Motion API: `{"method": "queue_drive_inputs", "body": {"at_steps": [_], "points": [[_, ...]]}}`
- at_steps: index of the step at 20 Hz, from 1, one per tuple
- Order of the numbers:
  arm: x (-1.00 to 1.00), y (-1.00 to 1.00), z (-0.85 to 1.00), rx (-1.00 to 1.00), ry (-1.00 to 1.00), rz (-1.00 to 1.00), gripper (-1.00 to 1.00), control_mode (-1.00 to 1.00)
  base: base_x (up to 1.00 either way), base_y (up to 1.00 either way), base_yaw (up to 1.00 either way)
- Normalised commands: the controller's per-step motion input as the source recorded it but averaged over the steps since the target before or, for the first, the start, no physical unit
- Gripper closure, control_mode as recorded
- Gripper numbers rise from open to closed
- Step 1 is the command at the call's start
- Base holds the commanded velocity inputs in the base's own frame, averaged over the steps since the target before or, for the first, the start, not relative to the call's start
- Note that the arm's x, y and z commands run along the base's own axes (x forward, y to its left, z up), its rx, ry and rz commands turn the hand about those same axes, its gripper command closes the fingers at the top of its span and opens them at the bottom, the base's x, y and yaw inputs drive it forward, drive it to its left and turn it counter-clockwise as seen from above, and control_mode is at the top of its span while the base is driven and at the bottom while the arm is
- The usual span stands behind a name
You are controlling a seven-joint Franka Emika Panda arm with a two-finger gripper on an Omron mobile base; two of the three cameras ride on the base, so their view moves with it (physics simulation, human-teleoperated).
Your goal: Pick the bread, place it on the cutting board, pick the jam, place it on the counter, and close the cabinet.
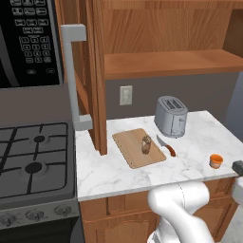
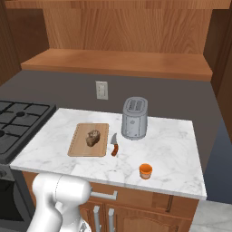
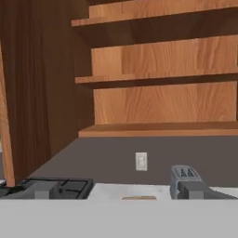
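Left base view: small dark-brown speckled bread chunk (image 1: 146,144) lying on the flat light-tan wooden cutting board with rounded corners (image 1: 130,153), near its right edge. Orange-handled knife (image 1: 166,146) just beside the board's right side, blade pointing toward the rounded grey metal toaster (image 1: 171,116). Small squat orange jam jar with a paler lower part standing apart on the white grey-veined marble surface (image 1: 118,173), near its front right corner. Brown wooden cabinet door (image 1: 98,76) swung open edge-on, its long grey bar handle (image 1: 72,76) facing the black stove (image 1: 33,159). Smooth white curved arm link (image 1: 182,204) low in front of the surface; tool's spread impossible to tell here.

Right base view: bread (image 2: 93,138) in the middle of the board (image 2: 81,147), knife (image 2: 114,146) touching or nearly touching the board's right edge, toaster (image 2: 134,118) behind it. Jam jar (image 2: 145,171) well apart, toward the front edge of the surface (image 2: 176,145). White wall outlet (image 2: 102,89) on the grey backsplash.

Hand view: two small dark fingertips (image 3: 41,191) at the bottom, set wide apart, holding nothing. Cabinet shelves of grained brown wood (image 3: 162,79) straight ahead, open. Toaster (image 3: 185,176) and a thin sliver of the board (image 3: 138,198) far below, bread and jam well away from the tool.
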Motion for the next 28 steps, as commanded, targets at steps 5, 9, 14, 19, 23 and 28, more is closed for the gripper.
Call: {"method": "queue_drive_inputs", "body": {"at_steps": [5, 9, 14, 19, 23, 28], "points": [[-0.42, 0.10, 0.00, 0.00, -0.17, 0.08, -1.00, -1.00, 0.00, 0.00, 0.00], [-0.34, 0.15, 0.00, 0.00, -0.12, 0.03, -1.00, -1.00, 0.00, 0.00, 0.00], [-0.08, 0.18, 0.00, 0.00, -0.07, 0.00, -1.00, -1.00, 0.00, 0.00, 0.00], [-0.01, 0.19, 0.00, 0.00, -0.08, 0.00, -1.00, -1.00, 0.00, 0.00, 0.00], [-0.10, 0.20, 0.00, 0.00, -0.11, 0.04, -1.00, -1.00, 0.00, 0.00, 0.00], [-0.14, 0.17, 0.00, 0.00, -0.07, 0.06, -1.00, -1.00, 0.00, 0.00, 0.00]]}}
